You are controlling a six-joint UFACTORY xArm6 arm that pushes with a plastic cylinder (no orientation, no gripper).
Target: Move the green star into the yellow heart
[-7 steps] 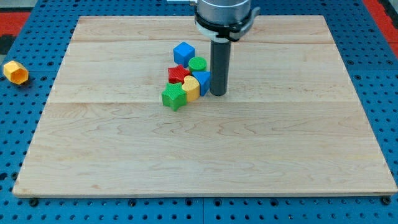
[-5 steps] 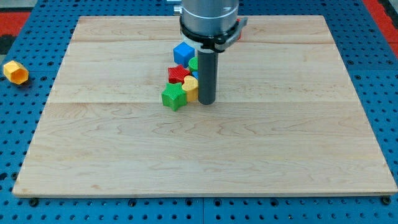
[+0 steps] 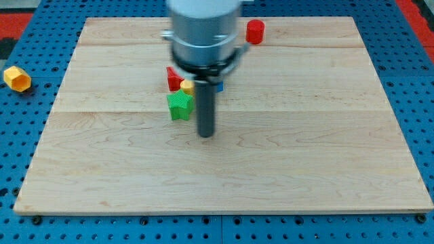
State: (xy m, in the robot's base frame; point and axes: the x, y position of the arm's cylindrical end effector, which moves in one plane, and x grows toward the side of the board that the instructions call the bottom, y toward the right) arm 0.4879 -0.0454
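**Operator:** One item is the target. Report the appearance and position of the green star [image 3: 180, 106].

**Technician:** It is a small, bright green block with a lobed, star-like outline. It lies flat on the wooden desk [image 3: 305, 156], a little toward the view's left of the desk's centre. Its top face is fully visible.

**Operator:** Position of the yellow heart [image 3: 188, 87]?

**Technician:** It is just above the green star in the view and appears to touch it. Its right side is hidden behind the rod, so only part of it shows. A red block [image 3: 174, 78], shape unclear, sits beside it toward the view's left. A blue block [image 3: 218, 86] shows only as a sliver at the rod's right side.

**Operator:** Tip location and gripper state?

**Technician:** No gripper is fitted, so no state applies. My tip [image 3: 205, 134] rests on the desk, below and to the right of the green star, near it but apart.

**Operator:** Other items?

**Technician:** A red cylinder [image 3: 255, 31] stands near the desk's top edge. A yellow hexagonal block [image 3: 17, 78] lies off the desk, on the blue pegboard [image 3: 27, 142] at the view's left.
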